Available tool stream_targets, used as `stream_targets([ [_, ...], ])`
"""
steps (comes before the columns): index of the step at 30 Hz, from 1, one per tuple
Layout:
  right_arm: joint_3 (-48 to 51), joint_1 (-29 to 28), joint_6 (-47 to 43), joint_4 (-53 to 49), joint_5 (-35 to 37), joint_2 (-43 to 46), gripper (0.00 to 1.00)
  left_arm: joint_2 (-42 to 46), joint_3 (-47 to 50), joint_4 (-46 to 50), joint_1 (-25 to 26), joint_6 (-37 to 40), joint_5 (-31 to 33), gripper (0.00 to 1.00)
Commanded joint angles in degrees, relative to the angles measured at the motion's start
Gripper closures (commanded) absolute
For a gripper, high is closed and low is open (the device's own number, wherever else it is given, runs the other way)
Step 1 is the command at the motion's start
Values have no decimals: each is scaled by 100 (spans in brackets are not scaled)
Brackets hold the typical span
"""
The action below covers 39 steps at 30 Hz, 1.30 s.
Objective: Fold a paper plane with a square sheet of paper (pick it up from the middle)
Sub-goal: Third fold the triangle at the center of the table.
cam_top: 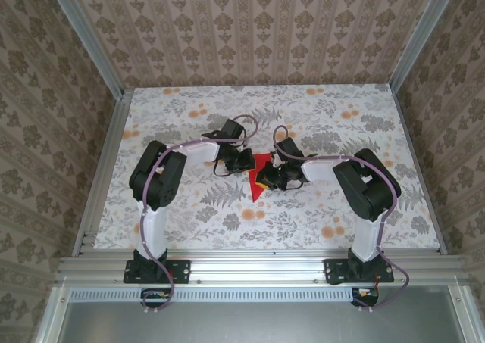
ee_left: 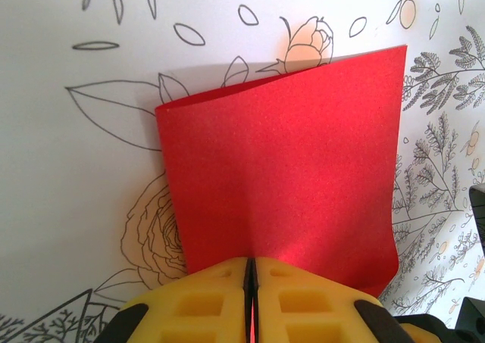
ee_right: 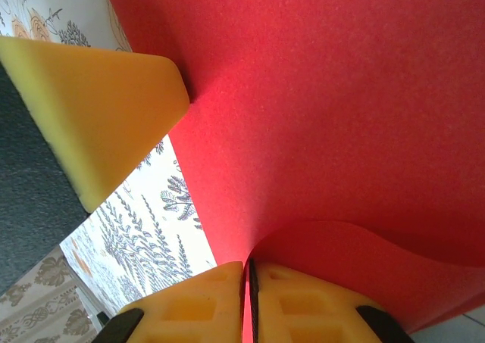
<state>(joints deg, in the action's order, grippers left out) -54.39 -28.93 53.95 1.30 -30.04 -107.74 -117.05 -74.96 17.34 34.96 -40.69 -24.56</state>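
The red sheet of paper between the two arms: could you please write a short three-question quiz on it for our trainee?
1. True or false: the square sheet of paper lies flat and untouched on the table.
2. How many pairs of fingers pinch the sheet? A) none B) one C) two
3. Fill in: the table's cover carries a ___ print.

Key:
1. False: it is lifted and bent.
2. C: the left fingers and the right fingers are both shut on it.
3. Floral.
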Motion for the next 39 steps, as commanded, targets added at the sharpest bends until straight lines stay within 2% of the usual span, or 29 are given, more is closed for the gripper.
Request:
stream_targets([
  [1, -129, -34, -65, -87, 25, -157, 86, -195, 3, 423, 46, 134, 153, 88],
  [19, -138, -34, 1, 43, -19, -294, 83, -193, 8, 436, 55, 140, 162, 88],
  [29, -73, -34, -109, -72, 6, -285, 64, 19, -60, 416, 22, 80, 162, 88],
  [37, -30, -34, -249, -207, 95, -278, 63, 344, -101, 353, -160, 47, 102, 88],
  [39, -19, -34, -271, -232, 111, -273, 67, 435, -26, 293, -182, 26, 61, 88],
])
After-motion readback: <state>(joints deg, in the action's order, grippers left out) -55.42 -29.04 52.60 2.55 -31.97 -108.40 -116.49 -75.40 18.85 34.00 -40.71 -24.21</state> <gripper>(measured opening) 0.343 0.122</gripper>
